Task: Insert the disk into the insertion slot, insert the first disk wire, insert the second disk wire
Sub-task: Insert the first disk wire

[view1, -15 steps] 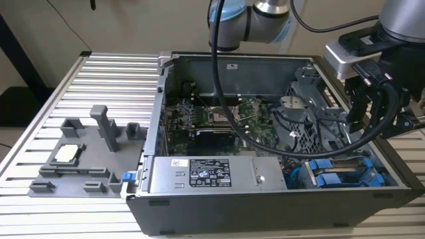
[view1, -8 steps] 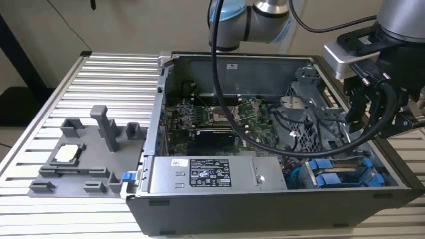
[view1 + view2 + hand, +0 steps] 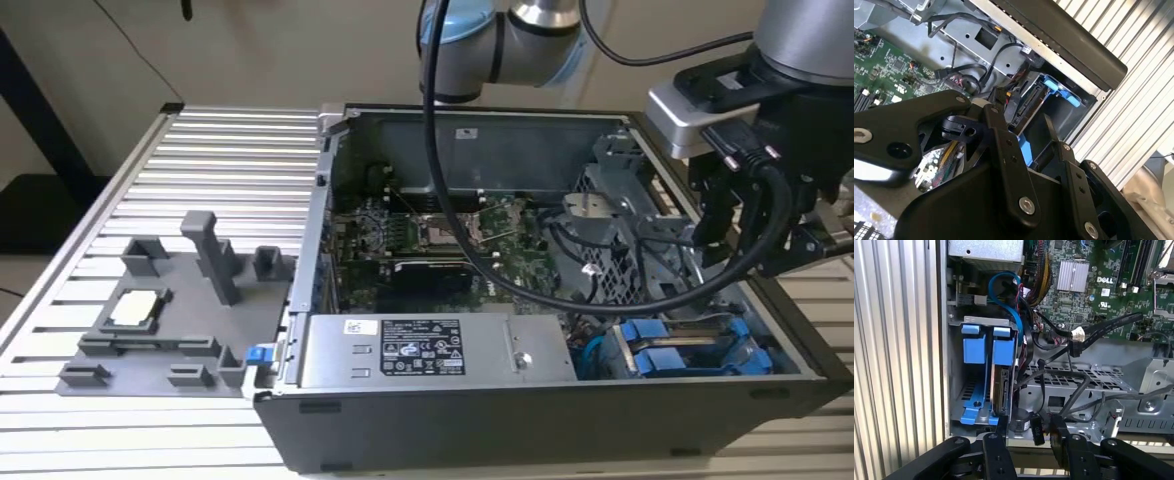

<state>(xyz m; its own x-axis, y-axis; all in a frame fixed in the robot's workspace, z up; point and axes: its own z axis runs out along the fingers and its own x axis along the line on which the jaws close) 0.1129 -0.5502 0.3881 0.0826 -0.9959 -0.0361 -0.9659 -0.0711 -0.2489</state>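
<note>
The disk [image 3: 1003, 390] stands on edge in the insertion slot [image 3: 956, 390], held in its blue carrier [image 3: 1004, 347], with its connector edge bare. The carrier's blue tab [image 3: 1056, 86] and the disk [image 3: 1026, 107] show beyond the fingers in the second wrist view. My gripper [image 3: 1026, 432] hangs just above the disk's connector end, part open with a black cable connector between its fingers [image 3: 999, 440]. Loose black connectors [image 3: 1030, 423] lie beside the disk. In the exterior view my gripper [image 3: 754, 245] is over the case's right side, above the blue carriers [image 3: 681, 350].
The neighbouring bay has no disk in it. A black cable with a pale connector [image 3: 1077, 333] lies across the motherboard [image 3: 1089, 290]. A perforated cage [image 3: 1084, 385], the grey box with a sticker [image 3: 407, 350] and a grey fixture [image 3: 174, 320] on the slatted table surround the work.
</note>
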